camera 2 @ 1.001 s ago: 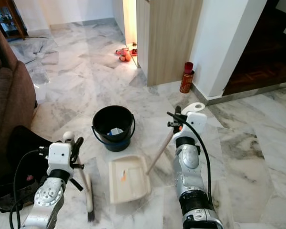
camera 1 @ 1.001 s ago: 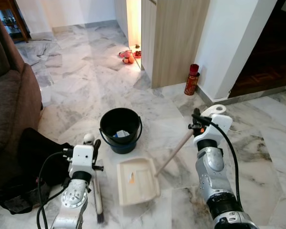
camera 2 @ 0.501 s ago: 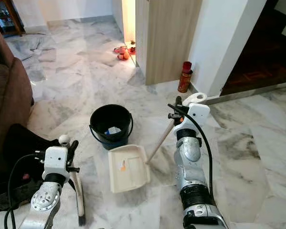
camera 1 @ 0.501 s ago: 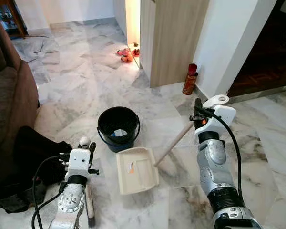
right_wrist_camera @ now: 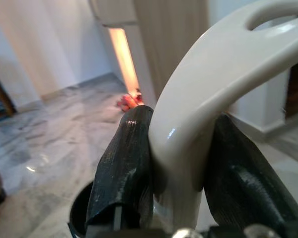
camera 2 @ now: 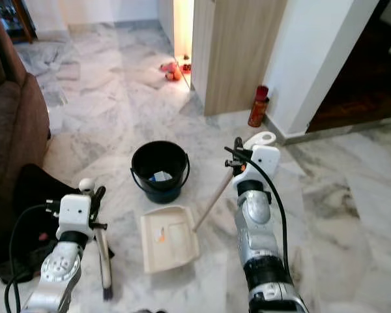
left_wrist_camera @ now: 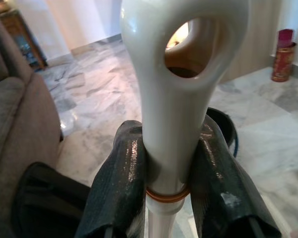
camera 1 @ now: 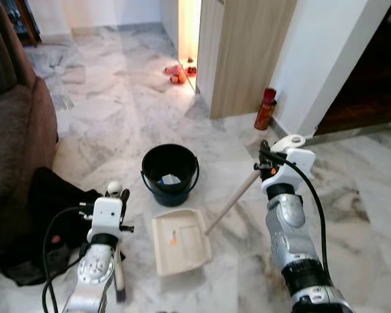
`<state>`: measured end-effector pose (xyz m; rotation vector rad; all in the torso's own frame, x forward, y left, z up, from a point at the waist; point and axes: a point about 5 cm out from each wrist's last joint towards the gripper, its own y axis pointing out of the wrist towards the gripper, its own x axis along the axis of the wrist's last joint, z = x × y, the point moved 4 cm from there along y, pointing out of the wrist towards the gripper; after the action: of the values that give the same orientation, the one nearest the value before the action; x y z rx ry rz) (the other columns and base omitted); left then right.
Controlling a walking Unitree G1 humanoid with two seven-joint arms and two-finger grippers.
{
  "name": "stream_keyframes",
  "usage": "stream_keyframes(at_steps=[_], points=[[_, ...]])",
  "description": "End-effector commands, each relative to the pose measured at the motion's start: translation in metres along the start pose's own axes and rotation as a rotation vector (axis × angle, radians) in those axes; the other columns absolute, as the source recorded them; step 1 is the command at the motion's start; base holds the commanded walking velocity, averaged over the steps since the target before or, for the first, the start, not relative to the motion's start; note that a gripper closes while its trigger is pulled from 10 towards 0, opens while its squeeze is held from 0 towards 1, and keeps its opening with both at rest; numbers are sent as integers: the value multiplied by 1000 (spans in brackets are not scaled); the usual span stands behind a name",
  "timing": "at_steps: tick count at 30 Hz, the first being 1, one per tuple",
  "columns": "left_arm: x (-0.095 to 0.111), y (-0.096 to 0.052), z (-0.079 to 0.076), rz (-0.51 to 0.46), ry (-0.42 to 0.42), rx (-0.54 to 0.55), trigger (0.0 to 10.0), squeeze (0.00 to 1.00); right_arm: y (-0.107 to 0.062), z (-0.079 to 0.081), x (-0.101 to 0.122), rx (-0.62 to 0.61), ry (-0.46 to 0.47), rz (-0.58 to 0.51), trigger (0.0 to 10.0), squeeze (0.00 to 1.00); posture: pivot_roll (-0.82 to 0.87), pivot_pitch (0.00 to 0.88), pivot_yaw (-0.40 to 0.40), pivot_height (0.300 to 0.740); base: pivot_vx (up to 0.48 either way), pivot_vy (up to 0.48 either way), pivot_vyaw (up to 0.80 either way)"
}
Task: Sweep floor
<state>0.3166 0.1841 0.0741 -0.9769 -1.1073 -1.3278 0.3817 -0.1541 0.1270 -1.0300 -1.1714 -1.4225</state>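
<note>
While gripping the cream brush [camera 1: 119, 277] near its looped handle top, left gripper [left_wrist_camera: 169, 163] clamps both fingers around the shaft, bristles on the marble floor [camera 1: 111, 124] beside the dustpan [camera 1: 179, 240]. Right gripper [right_wrist_camera: 179, 163], closed on the dustpan's long handle [camera 1: 231, 202], keeps the pan flat and tilted toward the brush, likely to receive debris. Black bucket [camera 1: 170, 174] just behind the pan, ready for emptying; 1 orange scrap already inside the pan.
</note>
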Motion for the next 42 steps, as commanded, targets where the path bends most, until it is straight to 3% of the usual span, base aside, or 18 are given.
stream_keyframes(at_steps=[1, 27, 33, 42], points=[[7, 2, 0, -31, 4, -8, 10000, 0, 4, -4, 14, -11, -1, -48, 10000, 0, 140, 59, -10, 740, 0, 0, 0], [9, 5, -5, -26, -22, -27, 10000, 0, 7, -1, 15, -6, 4, -41, 10000, 0, 150, 22, -4, 740, 0, 0, 0], [4, 3, -13, 1, -82, -58, 10000, 0, 7, 3, 14, 20, 23, -28, 10000, 0, 146, 23, -10, 740, 0, 0, 0], [5, 5, -6, 3, -76, -19, 10000, 0, 9, 5, 19, 56, -4, -46, 10000, 0, 149, 38, -16, 740, 0, 0, 100]])
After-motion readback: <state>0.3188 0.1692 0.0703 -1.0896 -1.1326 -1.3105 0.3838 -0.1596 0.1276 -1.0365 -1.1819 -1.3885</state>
